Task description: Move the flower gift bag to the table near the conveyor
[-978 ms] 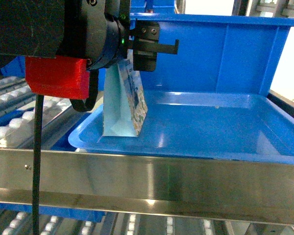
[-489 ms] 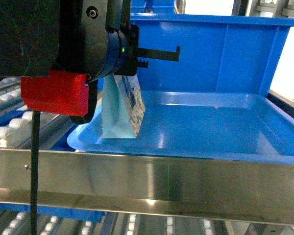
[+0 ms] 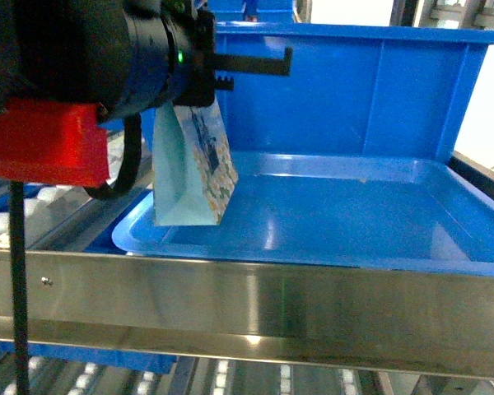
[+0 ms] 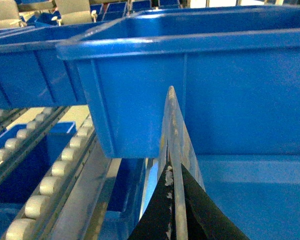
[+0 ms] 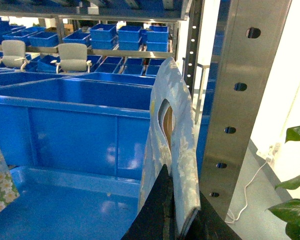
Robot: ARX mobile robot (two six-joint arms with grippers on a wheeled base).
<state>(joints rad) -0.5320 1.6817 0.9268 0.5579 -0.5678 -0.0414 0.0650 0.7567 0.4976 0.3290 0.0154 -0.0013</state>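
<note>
A flower gift bag (image 3: pixel 193 164), pale blue with a daisy print, hangs tilted over the left rim of the blue tray (image 3: pixel 329 247). My left gripper (image 3: pixel 199 92) is shut on its top edge. In the left wrist view the black fingers (image 4: pixel 160 215) pinch the bag's thin edge (image 4: pixel 172 130). My right gripper (image 5: pixel 172 202) is shut on a second flower gift bag (image 5: pixel 172 135) with a cut-out handle; this gripper is outside the head view. The first bag's corner (image 5: pixel 0 182) shows at the left of the right wrist view. Conveyor rollers (image 3: pixel 16 206) run along the left. The table is out of view.
A tall blue bin (image 3: pixel 354 90) stands behind the tray. A steel rail (image 3: pixel 247 304) crosses in front of it. A steel upright with holes (image 5: pixel 240 100) stands close to the right of the right gripper. More blue bins (image 5: pixel 125 35) fill the far shelves.
My left arm has moved left and up with the flower gift bag. The bag has lifted off the tray floor and shifted toward the tray's left rim.
</note>
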